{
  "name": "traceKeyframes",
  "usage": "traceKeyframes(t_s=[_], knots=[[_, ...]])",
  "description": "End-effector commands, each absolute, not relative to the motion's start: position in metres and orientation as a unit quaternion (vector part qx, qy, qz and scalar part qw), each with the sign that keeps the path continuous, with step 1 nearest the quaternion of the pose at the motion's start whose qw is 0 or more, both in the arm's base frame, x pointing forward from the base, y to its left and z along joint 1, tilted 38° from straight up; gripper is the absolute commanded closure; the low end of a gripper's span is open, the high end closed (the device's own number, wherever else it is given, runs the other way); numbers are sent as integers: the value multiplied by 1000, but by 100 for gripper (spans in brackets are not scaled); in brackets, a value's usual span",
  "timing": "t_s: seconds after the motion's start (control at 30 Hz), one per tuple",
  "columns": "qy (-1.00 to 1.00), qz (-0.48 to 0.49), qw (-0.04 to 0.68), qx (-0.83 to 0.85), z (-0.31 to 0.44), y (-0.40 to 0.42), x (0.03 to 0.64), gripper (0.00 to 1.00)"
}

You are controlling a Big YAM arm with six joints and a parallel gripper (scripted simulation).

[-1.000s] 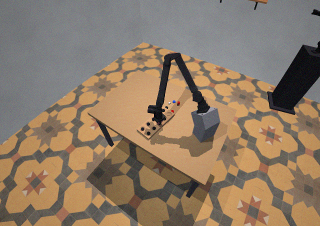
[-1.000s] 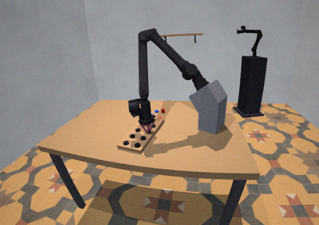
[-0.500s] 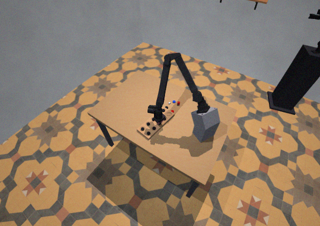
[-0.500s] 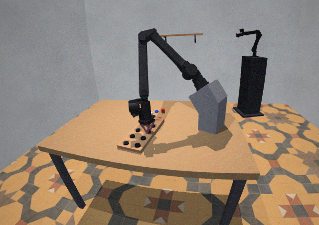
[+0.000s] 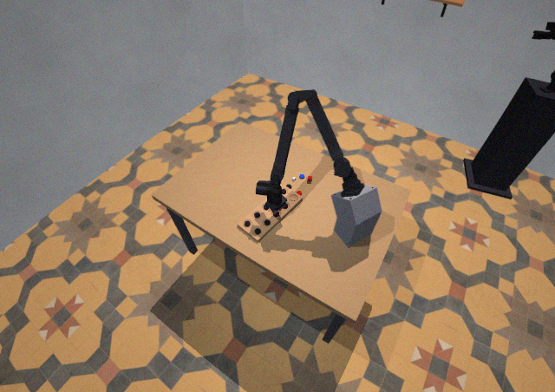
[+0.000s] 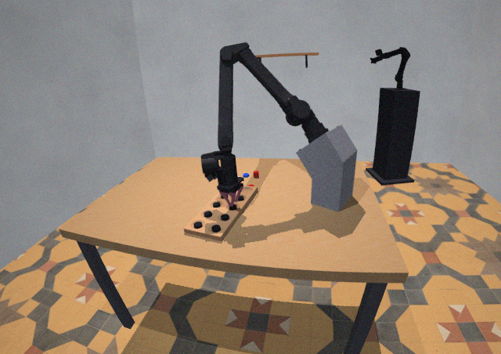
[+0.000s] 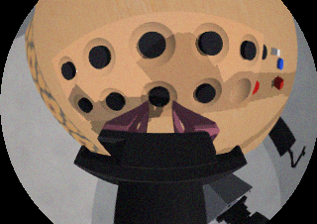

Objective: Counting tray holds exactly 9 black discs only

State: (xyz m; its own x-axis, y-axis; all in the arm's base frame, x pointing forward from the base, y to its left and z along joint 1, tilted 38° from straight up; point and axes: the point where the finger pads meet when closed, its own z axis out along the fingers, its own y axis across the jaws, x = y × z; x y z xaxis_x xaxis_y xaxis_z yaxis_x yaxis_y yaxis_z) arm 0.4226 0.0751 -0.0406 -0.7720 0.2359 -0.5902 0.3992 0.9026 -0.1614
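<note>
The wooden counting tray (image 5: 270, 214) lies flat near the table's middle and also shows in the exterior view (image 6: 220, 216). In the wrist view, several black discs rest in its pockets, for example one in the far row (image 7: 153, 45) and one in the near row (image 7: 115, 101). My gripper (image 7: 160, 104) (image 5: 275, 211) stands low over the near row. Its fingers stand slightly apart on either side of a black disc (image 7: 158, 96) that sits in its pocket. A red disc (image 7: 257, 87) lies at the tray's far end, beside an empty pocket (image 7: 236, 87).
Beyond the tray's far end lie a blue disc (image 5: 302, 176), a red cube (image 5: 310, 178) and a small white piece (image 5: 294, 178). The grey arm base (image 5: 355, 215) stands to the right. A black pedestal (image 5: 511, 141) stands off the table.
</note>
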Motion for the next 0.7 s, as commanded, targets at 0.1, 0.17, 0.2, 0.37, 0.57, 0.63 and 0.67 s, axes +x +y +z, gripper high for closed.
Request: traceKeyframes(t_s=[0.1,0.17,0.2,0.37,0.57,0.63,0.67], knots=[[926,-120,311,175,25,112,402,65],[926,-120,311,175,25,112,402,65],[926,-119,313,175,33,115,400,65],[929,-135,294,178,27,107,385,65],[928,-128,302,178,34,110,386,56],[927,-124,306,179,38,111,387,56],[927,-124,306,179,38,111,387,56]])
